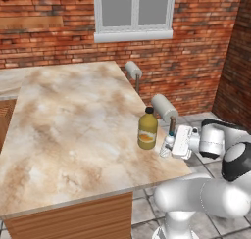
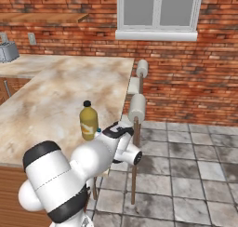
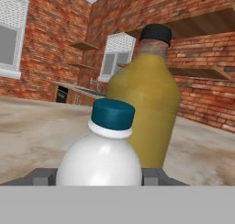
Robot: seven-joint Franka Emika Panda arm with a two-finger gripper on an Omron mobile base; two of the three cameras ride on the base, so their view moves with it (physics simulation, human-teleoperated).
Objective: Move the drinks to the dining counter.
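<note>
On the dining counter, close to its right edge, the yellow juice bottle with a black cap stands upright. Just right of it, at the very edge, stands the small white water bottle with a teal cap. My gripper reaches in from the counter's side and is shut on that water bottle. In the hand view the water bottle sits between my gripper, one fingertip against each flank. The juice bottle rises right behind it, and the two look almost touching.
Round grey-cushioned stools line the counter's right edge, one directly behind my hand and another farther back. Tiled floor lies to the right. A toaster sits on the far wall counter. A brick wall with a window closes the back.
</note>
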